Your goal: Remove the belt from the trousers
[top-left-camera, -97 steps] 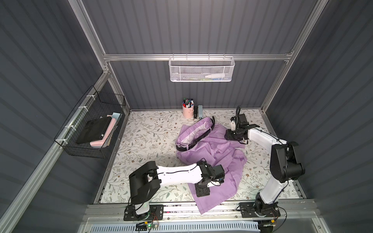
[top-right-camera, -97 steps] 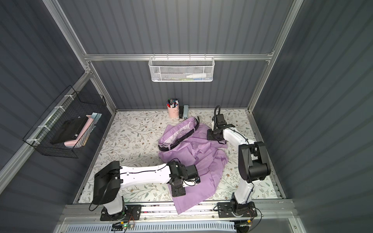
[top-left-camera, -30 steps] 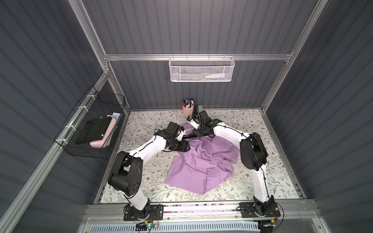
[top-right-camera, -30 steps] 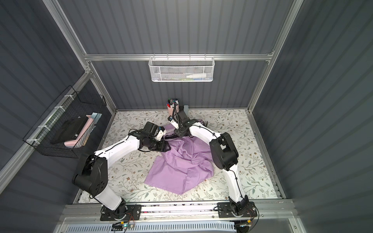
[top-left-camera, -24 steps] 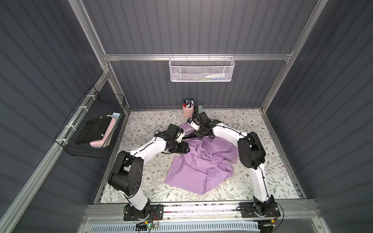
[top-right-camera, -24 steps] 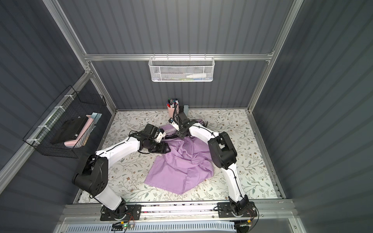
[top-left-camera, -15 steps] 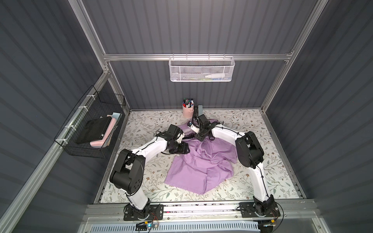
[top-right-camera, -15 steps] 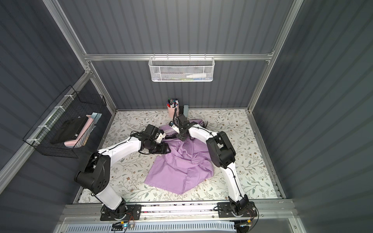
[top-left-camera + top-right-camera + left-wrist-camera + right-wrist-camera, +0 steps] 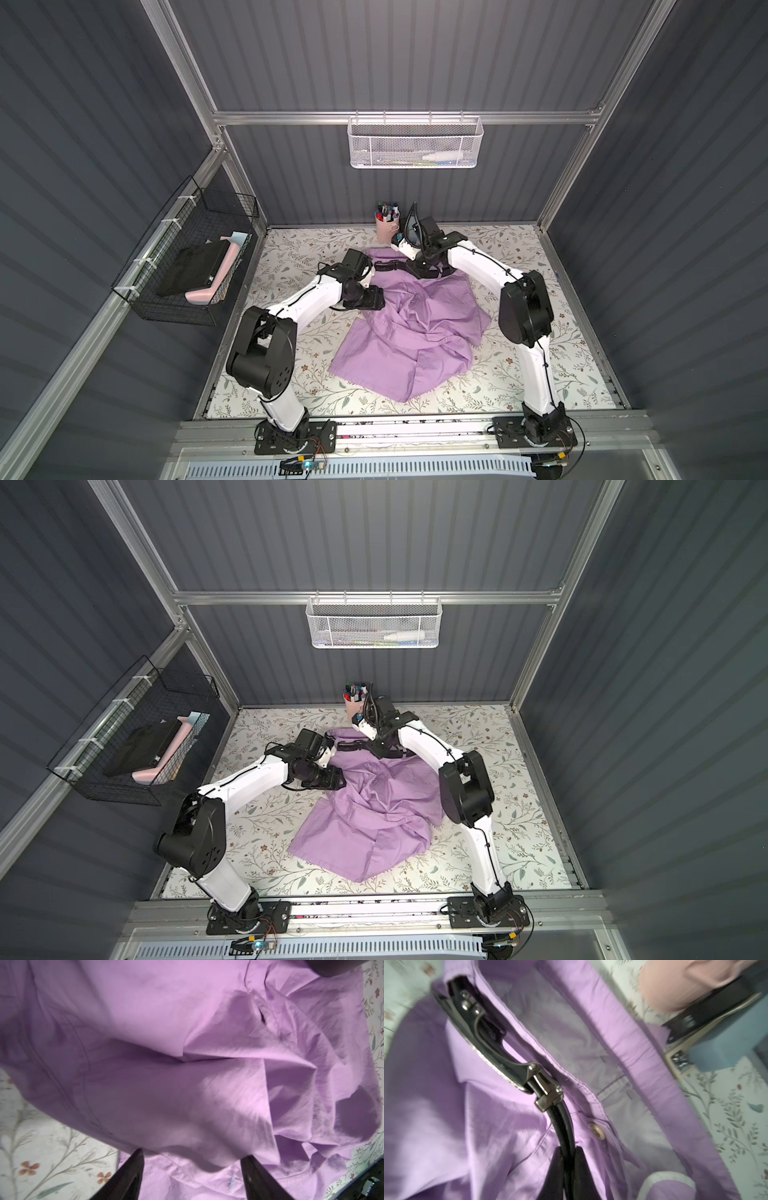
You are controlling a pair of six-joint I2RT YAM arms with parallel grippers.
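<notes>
**Now draw the belt (image 9: 563, 1124) out along the waist**

Closest in, note the trousers (image 9: 411, 332) lying crumpled across the flowered desk (image 9: 291, 249), legs toward the near edge and waist toward the back wall. A little further, find the left fingers (image 9: 134, 1169) spread wide and holding nothing, poised right at the cloth below the waist; cannot tell whether touching. Bring them down and pin that cloth before any pull, or expect the whole garment to slide along with the strap. Press on fabric only, clear of the belt's path.

Beyond that, along the pale-lined waistband (image 9: 571, 1043), see the belt threaded at the waist, its dark buckle (image 9: 500, 1057) lying on the lilac cloth, and the right fingers (image 9: 581, 1172) pinched tight on the strap just behind that buckle, near the round button (image 9: 597, 1130). Keep that pinch firm and draw low and steady along the line of the waistband, never upward, so as to slip the strap through each loop instead of bunching the cloth. Ease off at any snag. Cannot tell how many loops hold the strap: hidden under the right arm (image 9: 478, 266) in both top views.

Farthest back, mind the pink cup (image 9: 387, 228) of pens and the blue box (image 9: 724, 1047) just behind the waist; steer the pull away from both.
</notes>
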